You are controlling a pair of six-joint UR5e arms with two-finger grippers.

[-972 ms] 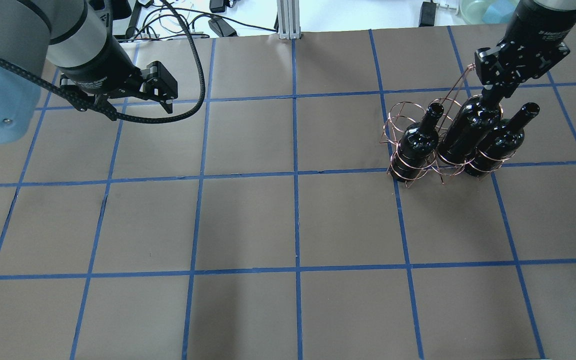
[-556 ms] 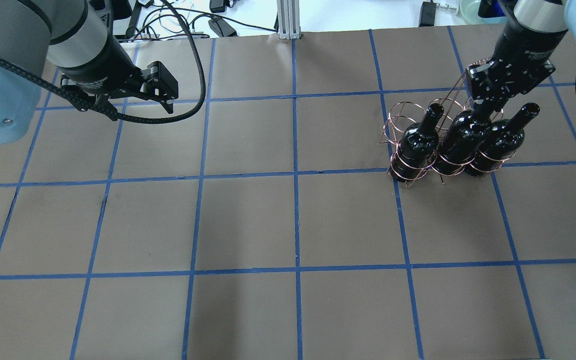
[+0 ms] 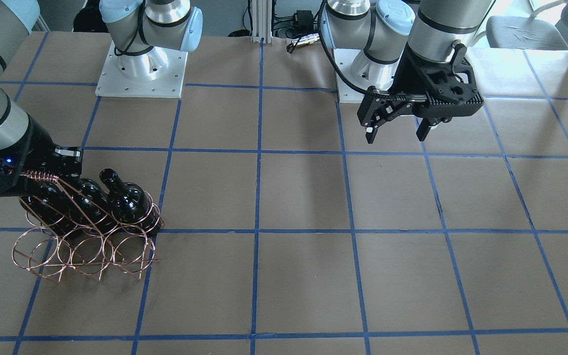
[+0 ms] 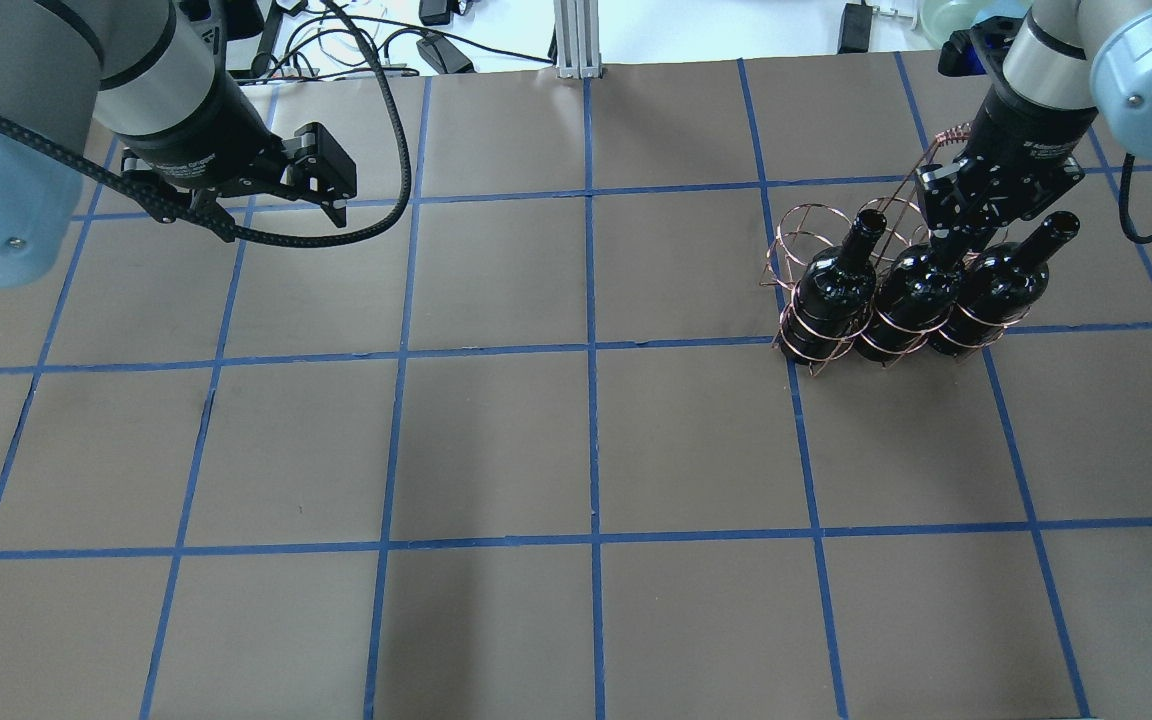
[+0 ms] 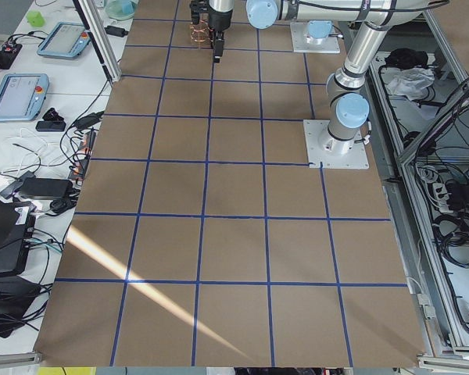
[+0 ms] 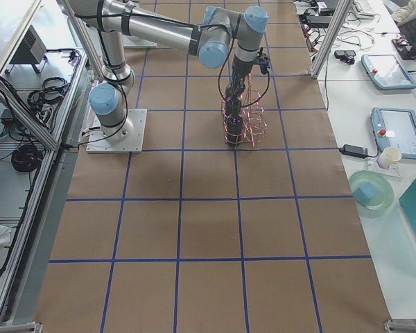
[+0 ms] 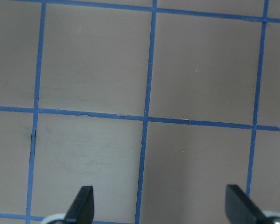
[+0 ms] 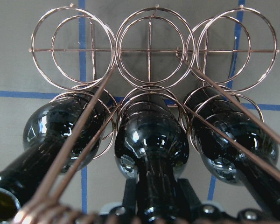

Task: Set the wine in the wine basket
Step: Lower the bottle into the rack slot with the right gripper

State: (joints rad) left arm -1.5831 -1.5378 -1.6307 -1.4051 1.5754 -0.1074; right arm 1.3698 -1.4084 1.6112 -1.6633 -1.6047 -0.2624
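Observation:
The copper wire wine basket (image 4: 798, 228) stands at the right of the table in the top view, at the left in the front view (image 3: 37, 252), and also shows in the right wrist view (image 8: 149, 51). Three near-black wine bottles stand in its row nearest the robot. My right gripper (image 4: 954, 238) is shut on the neck of the middle bottle (image 4: 911, 292), which sits down in the middle ring (image 8: 151, 140). One finger (image 8: 129, 190) shows beside the neck. Bottles stand at its left (image 4: 831, 285) and right (image 4: 1001, 285). The far row of rings is empty. My left gripper (image 4: 328, 190) hangs open and empty over the far left (image 3: 396, 134) (image 7: 159, 207).
The basket's coil-wrapped handle (image 3: 37, 175) leans against my right gripper. Cables and power bricks (image 4: 436, 50) and an aluminium post (image 4: 576, 40) lie beyond the table's far edge. The arm bases (image 3: 141, 74) stand on the robot's side. Blue tape lines grid the brown table.
My right gripper has moved down with the middle bottle, which has sunk into the basket's middle ring level with the two others. The left arm has not moved.

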